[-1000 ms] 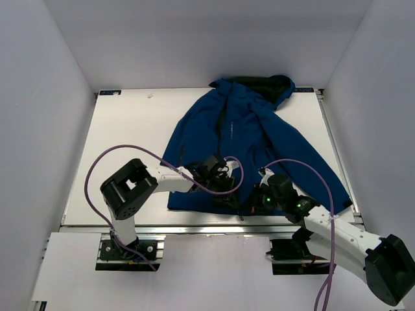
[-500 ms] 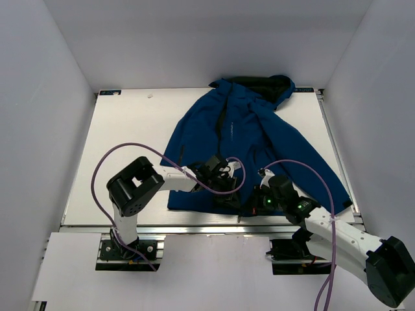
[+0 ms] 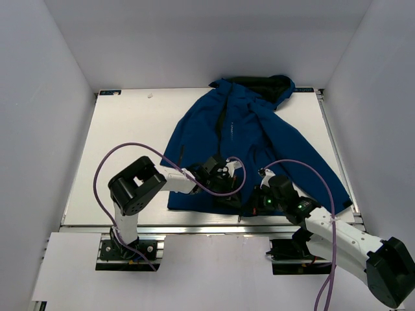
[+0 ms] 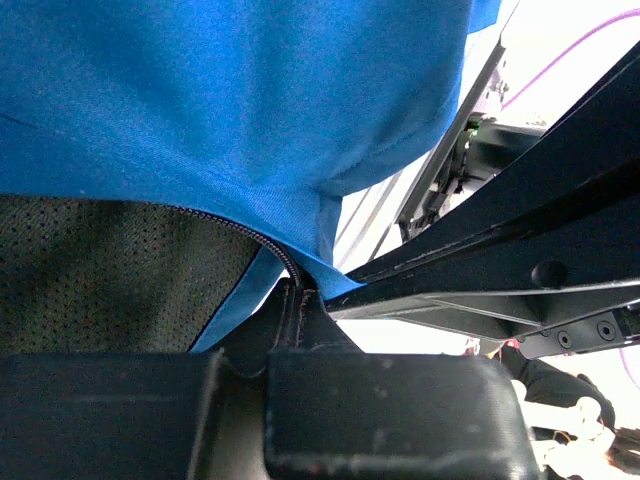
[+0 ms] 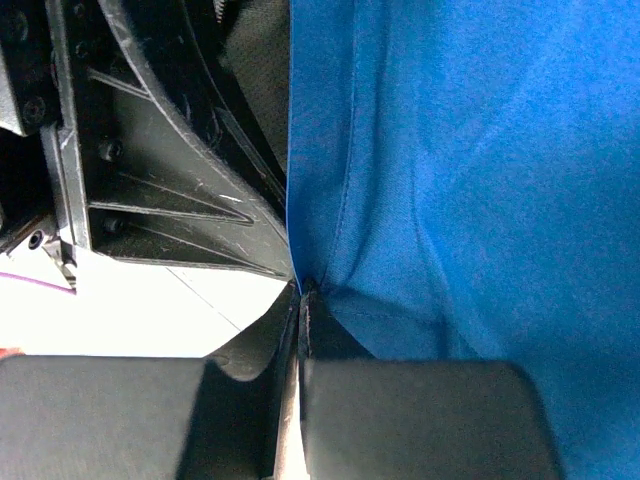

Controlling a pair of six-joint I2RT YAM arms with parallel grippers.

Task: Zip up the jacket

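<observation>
faintly, pale chest print on jacket, unreadable

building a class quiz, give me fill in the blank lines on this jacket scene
1. The jacket is ___ in colour.
2. Its hood lies toward the ___ edge of the table, away from the arm bases.
3. The mesh lining in the left wrist view is ___.
4. The left gripper and right gripper are both ___ on the jacket's fabric.
Missing words: blue; far; black; shut.

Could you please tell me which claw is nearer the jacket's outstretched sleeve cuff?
Right: the right claw grips the jacket at its hem, nearer the cuff; the left claw grips farther along it.
</observation>
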